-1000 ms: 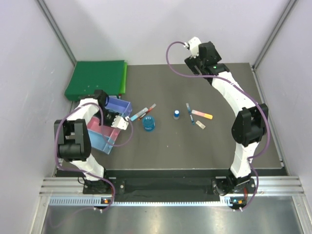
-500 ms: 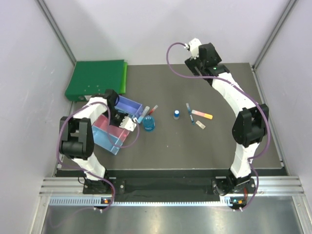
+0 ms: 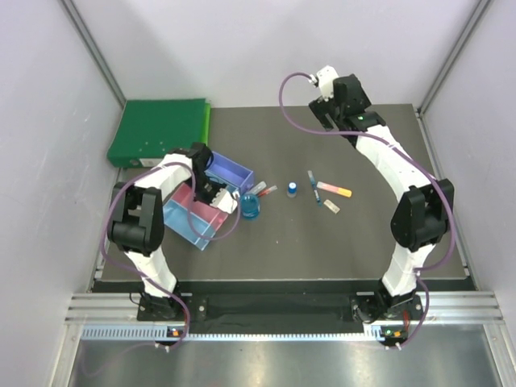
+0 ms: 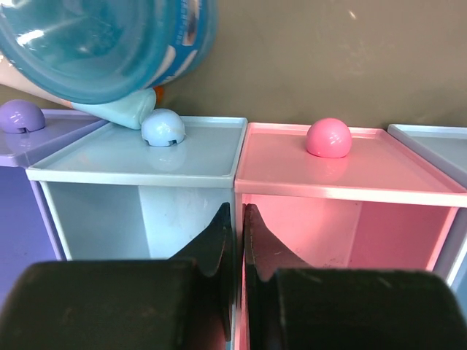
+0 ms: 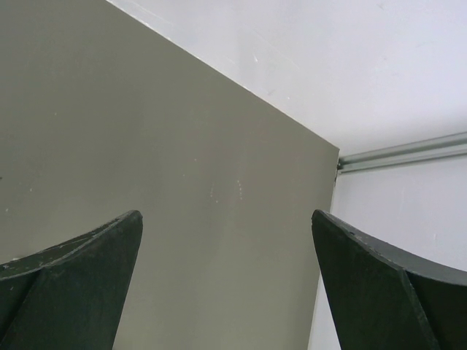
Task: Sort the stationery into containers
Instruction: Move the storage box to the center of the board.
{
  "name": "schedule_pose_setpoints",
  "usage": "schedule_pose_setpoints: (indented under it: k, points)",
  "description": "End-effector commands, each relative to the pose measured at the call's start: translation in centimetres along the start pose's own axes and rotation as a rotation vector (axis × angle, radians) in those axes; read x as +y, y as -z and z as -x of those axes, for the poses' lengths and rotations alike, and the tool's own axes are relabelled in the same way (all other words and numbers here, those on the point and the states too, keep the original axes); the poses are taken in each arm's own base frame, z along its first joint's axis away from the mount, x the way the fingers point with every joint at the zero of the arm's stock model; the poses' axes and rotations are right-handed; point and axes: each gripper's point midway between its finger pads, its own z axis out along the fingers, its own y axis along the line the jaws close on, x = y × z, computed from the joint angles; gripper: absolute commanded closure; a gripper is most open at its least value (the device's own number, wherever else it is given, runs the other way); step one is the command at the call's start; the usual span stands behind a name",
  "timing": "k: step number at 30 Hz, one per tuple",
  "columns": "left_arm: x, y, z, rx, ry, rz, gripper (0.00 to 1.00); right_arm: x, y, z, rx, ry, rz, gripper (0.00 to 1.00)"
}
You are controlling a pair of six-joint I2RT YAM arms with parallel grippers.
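While right end effector (image 5: 226, 219) gapes wide, left end effector (image 4: 236, 219) clamps divider wall of containers (image 4: 314, 179)

In the top view, the row of bins (image 3: 193, 227) has been dragged from the left part of the frame rightward and slightly upward, toward the centre, and has been turned a little. The left gripper (image 3: 219, 196) has been carried the same way, and the left arm's elbow has been drawn right with it. The blue reel (image 3: 251, 208) has been nudged a short way right and down. The red-blue pen (image 3: 260, 190) has been pushed right and now lies just above the reel. The right arm (image 3: 379, 153) has been shifted slightly to the right, wrist included.
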Motion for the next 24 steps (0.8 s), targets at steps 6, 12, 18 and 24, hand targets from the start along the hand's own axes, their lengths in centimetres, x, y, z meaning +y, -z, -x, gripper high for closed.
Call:
schedule_pose_setpoints:
  k: [6,12,18,24]
  points:
    - [7.1,-3.6,6.0,-0.177,-0.827,0.14,1.0,-1.0,2.7,1.6,-0.065,-0.057,-0.013,0.0]
    - [8.6,-5.3,6.8,-0.2,-0.864,0.143,1.0,-0.7,2.8,1.4,-0.06,-0.07,0.003,0.0]
    - [9.8,-5.6,6.0,-0.176,-0.872,0.145,0.92,-0.8,2.9,1.4,-0.06,-0.069,0.001,0.0]
    - [11.1,-4.9,5.4,-0.156,-0.878,0.193,0.42,-0.8,2.7,1.7,-0.065,-0.076,0.004,0.0]
